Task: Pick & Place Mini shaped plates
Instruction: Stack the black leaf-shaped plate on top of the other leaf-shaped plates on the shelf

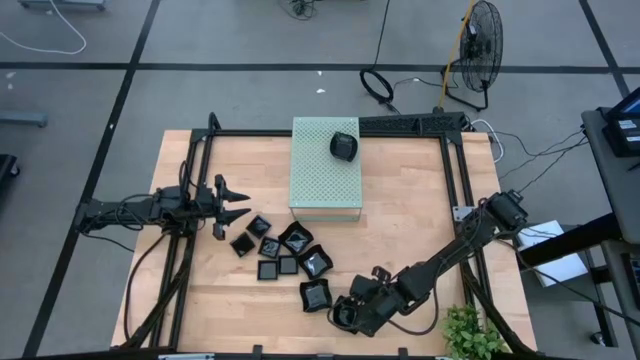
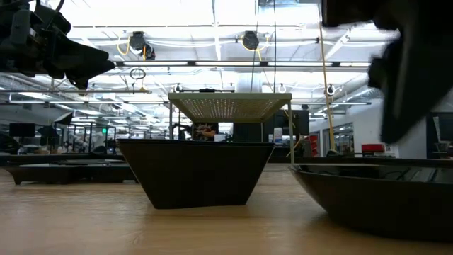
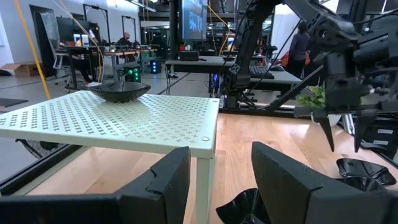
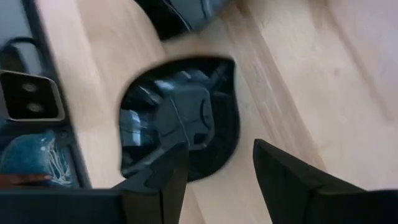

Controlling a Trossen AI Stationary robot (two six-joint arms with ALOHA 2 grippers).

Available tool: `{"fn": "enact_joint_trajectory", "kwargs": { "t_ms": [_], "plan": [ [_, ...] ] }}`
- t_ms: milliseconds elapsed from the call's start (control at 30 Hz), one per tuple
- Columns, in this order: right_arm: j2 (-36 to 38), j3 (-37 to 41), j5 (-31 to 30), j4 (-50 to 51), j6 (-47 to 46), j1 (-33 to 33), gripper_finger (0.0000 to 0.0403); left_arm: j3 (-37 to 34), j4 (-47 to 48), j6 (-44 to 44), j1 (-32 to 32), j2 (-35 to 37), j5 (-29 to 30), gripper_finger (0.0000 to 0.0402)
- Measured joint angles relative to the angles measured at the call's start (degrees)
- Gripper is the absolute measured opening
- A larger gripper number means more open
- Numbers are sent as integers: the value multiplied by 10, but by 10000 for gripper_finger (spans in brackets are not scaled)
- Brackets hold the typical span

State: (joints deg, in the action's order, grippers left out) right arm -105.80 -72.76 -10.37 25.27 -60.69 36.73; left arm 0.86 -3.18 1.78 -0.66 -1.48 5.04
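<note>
Several small glossy black plates (image 1: 285,255) lie in a cluster on the wooden table, in front of the pale green perforated box (image 1: 325,168). One more rounded plate (image 1: 343,146) sits on the box top. My left gripper (image 1: 235,200) is open and hovers left of the cluster, fingers pointing toward the box (image 3: 124,118). My right gripper (image 1: 345,314) is open near the table's near edge, fingers pointing down over a lone rounded plate (image 4: 180,118). In the low view it (image 2: 403,78) stands clear above that plate (image 2: 375,191).
A black frame rail (image 1: 455,190) runs along the table's right side, and the near edge is close to my right gripper. A green plant (image 1: 470,335) stands at the near right corner. Bare wood (image 1: 400,220) lies right of the box.
</note>
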Motion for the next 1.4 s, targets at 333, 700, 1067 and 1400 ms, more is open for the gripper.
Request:
{"fn": "enact_joint_trajectory", "kwargs": {
  "t_ms": [333, 700, 1067, 1400],
  "plan": [
    [-1, 114, 32, -209, -36, 0, 165, 0, 0, 0, 0, 0, 0, 175],
    [0, 127, 31, -204, -36, -5, 116, 0, 0, 0, 0, 0, 0, 175],
    [0, 127, 31, -205, 2, -12, 11, 0, 0, 0, 0, 0, 0, 175],
    [24, 127, 31, -203, 34, -16, 1, 0, 0, 0, 0, 0, 0, 175]
  ]
}}
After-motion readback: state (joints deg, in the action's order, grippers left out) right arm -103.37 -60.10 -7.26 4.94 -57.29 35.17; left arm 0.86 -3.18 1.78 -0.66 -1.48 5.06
